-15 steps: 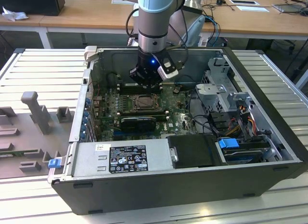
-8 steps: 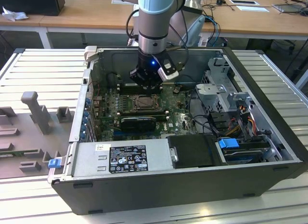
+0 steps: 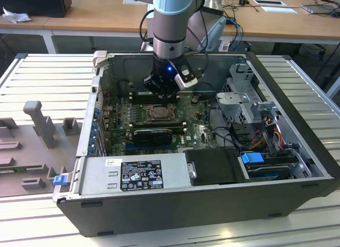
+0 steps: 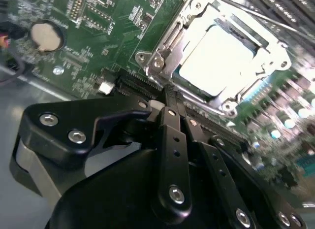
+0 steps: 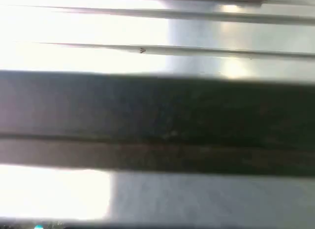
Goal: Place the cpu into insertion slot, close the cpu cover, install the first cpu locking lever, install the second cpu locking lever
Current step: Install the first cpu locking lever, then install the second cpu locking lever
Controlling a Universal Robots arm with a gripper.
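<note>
Gripper hides the insertion slot's far edge

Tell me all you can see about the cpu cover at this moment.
The cpu cover is a thin, silvery metal frame with a cut-out centre. In the second wrist view it lies flat over the slot on the green motherboard; the pale cpu shows through its opening. The end effector is just beside it.
</note>
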